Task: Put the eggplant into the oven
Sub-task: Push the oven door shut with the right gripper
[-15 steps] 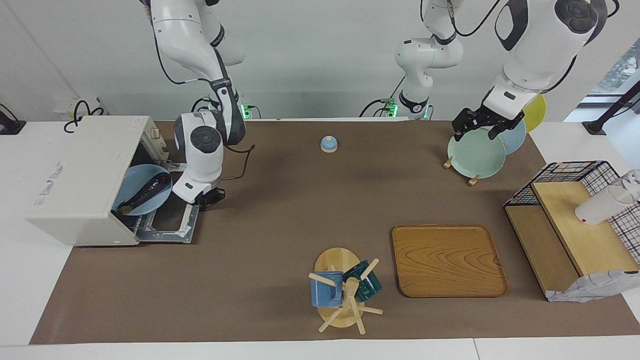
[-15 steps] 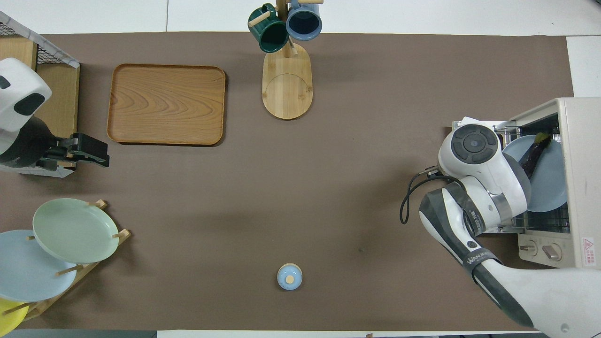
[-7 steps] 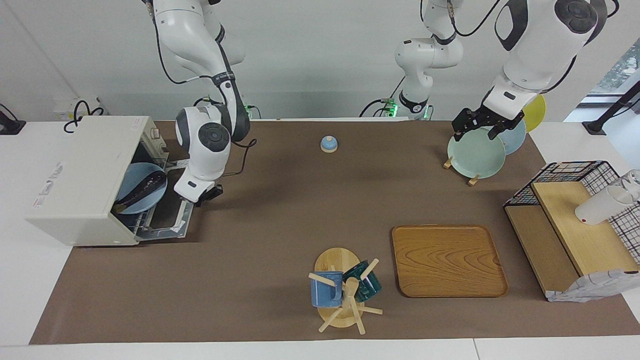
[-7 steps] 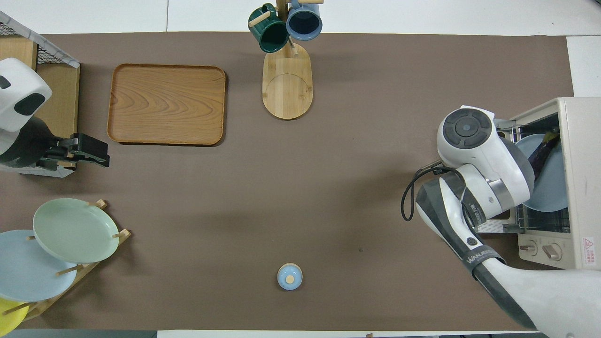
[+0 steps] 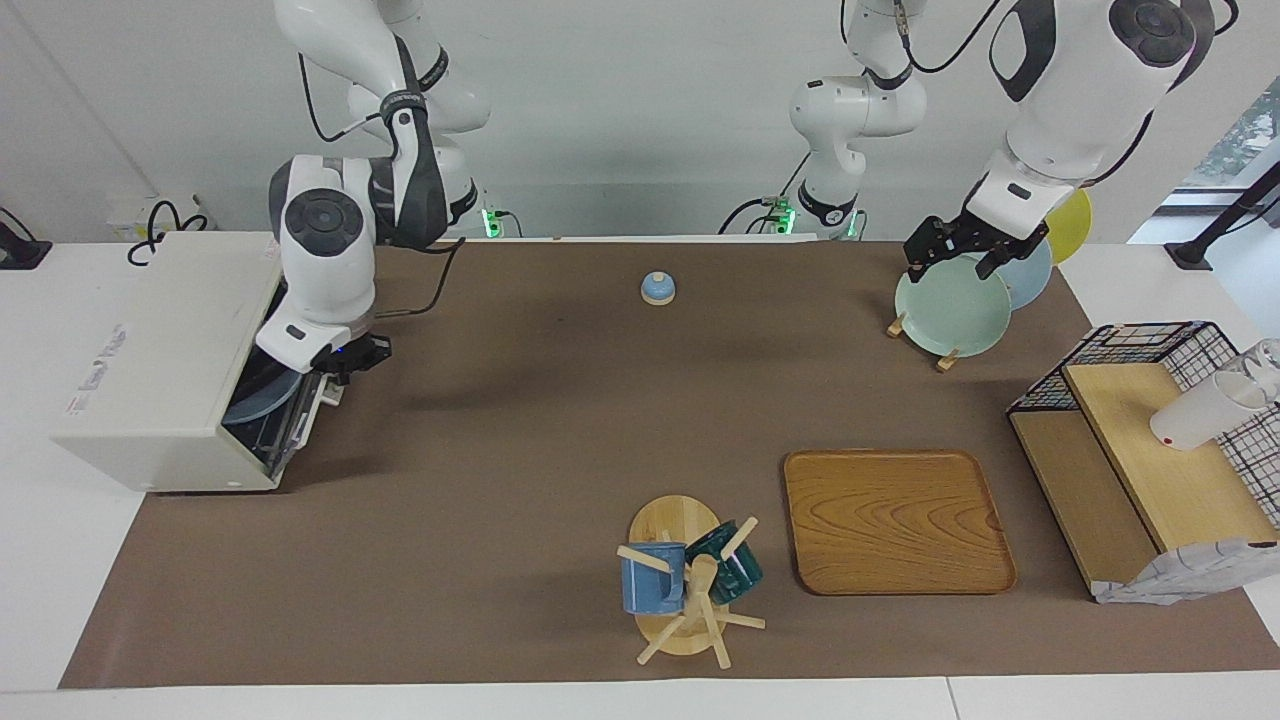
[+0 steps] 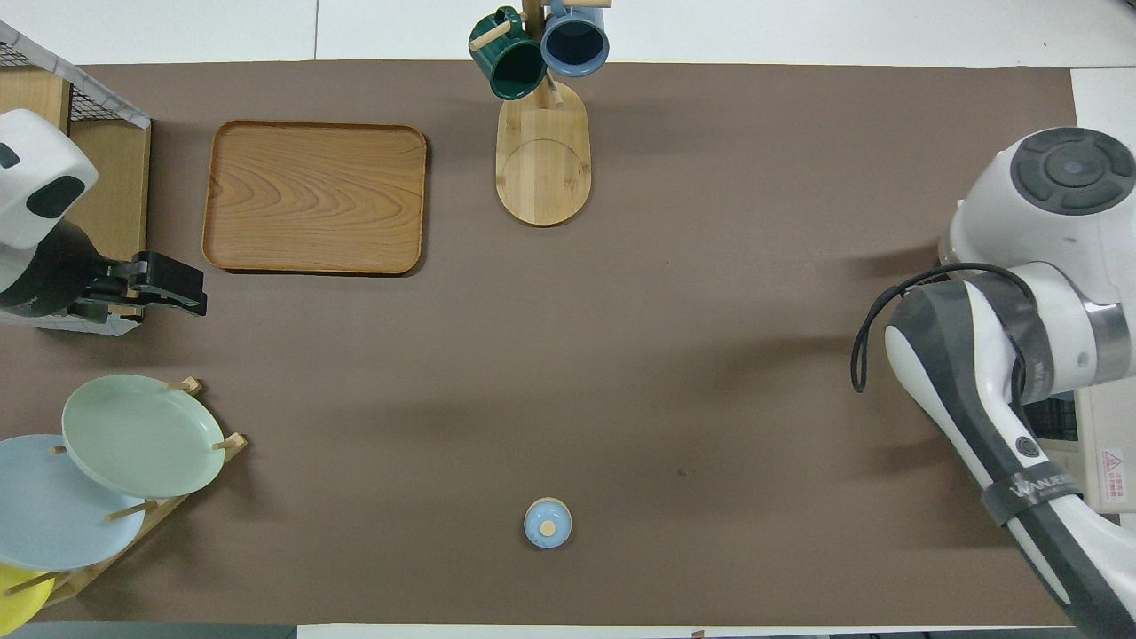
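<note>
right tool (image 5: 352, 358): fingers pressed together, at the upper edge of the oven (image 5: 160, 360) door, door about half shut | eggplant: hidden, only blue plate (image 5: 262, 404) edge shows in the gap below tool | left tool (image 5: 950, 250): spread, waits over green plate (image 5: 950, 310)

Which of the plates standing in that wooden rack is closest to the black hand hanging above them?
The pale green plate, frontmost in the rack. The left hand hangs open over its top edge; the light blue plate and yellow plate stand past it.
</note>
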You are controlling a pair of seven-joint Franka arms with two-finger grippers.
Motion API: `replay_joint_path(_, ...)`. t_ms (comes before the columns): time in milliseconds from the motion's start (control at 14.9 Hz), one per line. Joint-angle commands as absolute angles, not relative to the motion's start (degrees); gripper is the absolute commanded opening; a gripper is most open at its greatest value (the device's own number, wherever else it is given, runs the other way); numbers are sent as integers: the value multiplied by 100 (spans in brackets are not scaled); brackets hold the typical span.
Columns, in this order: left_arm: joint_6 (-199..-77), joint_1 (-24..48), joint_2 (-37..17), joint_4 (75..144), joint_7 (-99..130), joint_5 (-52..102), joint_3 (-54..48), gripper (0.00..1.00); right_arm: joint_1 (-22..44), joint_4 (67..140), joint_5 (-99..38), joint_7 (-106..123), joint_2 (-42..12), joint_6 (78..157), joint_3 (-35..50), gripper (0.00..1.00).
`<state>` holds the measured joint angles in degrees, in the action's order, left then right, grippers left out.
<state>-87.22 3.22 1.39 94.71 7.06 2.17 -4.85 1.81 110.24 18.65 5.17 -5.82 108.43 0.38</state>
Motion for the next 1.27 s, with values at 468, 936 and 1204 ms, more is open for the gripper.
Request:
replay_joint_path(468, -8648, 281, 158, 9431, 677, 123, -501, 100, -580, 11048, 1406, 1160, -378, 10266, -18, 0)
replay_joint_path(936, -8648, 281, 158, 9431, 677, 123, -501, 100, -527, 9748, 905, 1116, -457, 8965, 17, 0)
replay_joint_path(1204, -8648, 281, 158, 9431, 677, 123, -501, 100, -519, 9774, 721, 1081, -431, 8965, 26, 6)
